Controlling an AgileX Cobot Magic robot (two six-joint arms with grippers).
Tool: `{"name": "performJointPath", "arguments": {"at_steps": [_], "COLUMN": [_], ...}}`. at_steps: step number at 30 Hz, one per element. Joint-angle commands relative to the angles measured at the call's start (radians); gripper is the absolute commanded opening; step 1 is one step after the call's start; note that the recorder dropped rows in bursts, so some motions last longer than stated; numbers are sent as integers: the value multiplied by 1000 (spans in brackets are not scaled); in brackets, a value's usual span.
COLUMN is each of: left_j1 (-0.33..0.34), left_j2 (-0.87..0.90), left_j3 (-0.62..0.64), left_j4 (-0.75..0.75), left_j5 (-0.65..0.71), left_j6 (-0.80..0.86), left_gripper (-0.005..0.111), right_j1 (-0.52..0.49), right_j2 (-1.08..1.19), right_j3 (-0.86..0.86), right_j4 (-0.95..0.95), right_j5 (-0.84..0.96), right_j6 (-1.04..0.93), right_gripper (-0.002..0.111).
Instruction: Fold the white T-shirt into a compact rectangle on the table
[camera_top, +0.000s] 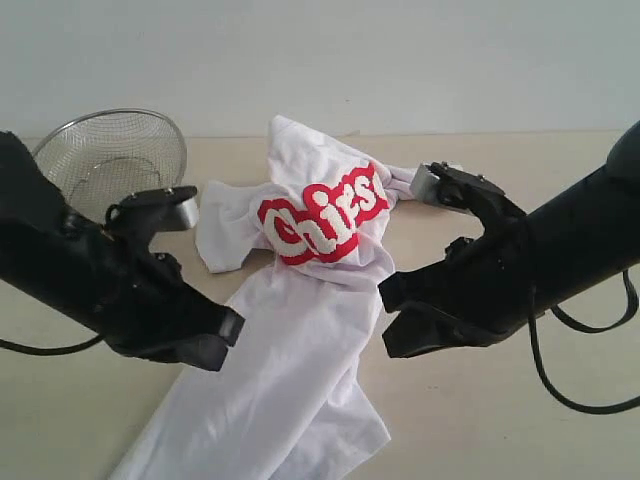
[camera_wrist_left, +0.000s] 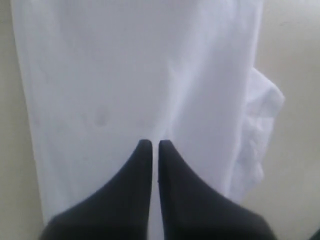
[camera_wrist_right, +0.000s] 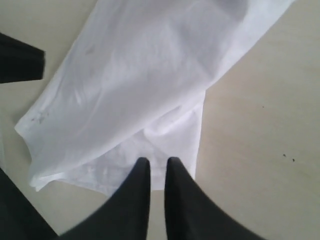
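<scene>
- The white T-shirt (camera_top: 300, 340) lies mid-table between my two arms. It is stretched into a long strip running from the far side down to the near edge of the exterior view.
- Its far end is bunched and creased, with the red band (camera_top: 320, 215) of white lettering twisted on top. The near part is smoother plain white, and one corner is doubled under at the hem.
- My left gripper (camera_wrist_left: 151, 142) hangs over the plain white cloth. Its jaws are pressed together with only a hairline slit, and I see nothing caught between them.
- My right gripper (camera_wrist_right: 158, 160) sits at the shirt's hem edge, its jaws drawn near each other with a narrow gap. They do not pinch the cloth.
- The table (camera_top: 500, 420) is pale beige and matte, with a few dark specks.
- A wire-mesh bowl (camera_top: 110, 155) stands at the far left, apart from the shirt.
- A plain pale wall (camera_top: 400, 60) rises behind the table.
</scene>
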Motion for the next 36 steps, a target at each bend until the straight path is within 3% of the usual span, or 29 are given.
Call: {"name": "performJointPath", "arguments": {"at_steps": [1, 14, 19, 22, 26, 30, 36], "left_j1": [-4, -4, 9, 27, 71, 79, 79], "left_j2": [98, 240, 240, 240, 240, 240, 240], "left_j3": [-4, -4, -4, -4, -4, -4, -4], "left_j4": [-16, -39, 215, 464, 669, 669, 688], "left_j5": [-101, -133, -145, -114, -83, -81, -77], "left_j6": [29, 76, -165, -395, -579, -583, -620], "left_gripper": [4, 4, 4, 4, 4, 4, 4], "right_j1": [1, 27, 121, 130, 130, 130, 185], "right_j2": [-2, -2, -2, -2, -2, 3, 231], "right_j3": [1, -1, -1, -1, -1, -1, -125], "right_j4": [11, 50, 50, 43, 7, 18, 53], "right_j5": [-17, 41, 5, -21, 7, -68, 4], "right_j6": [-20, -47, -43, -33, -12, -12, -22], "right_gripper": [5, 5, 5, 5, 5, 5, 5]}}
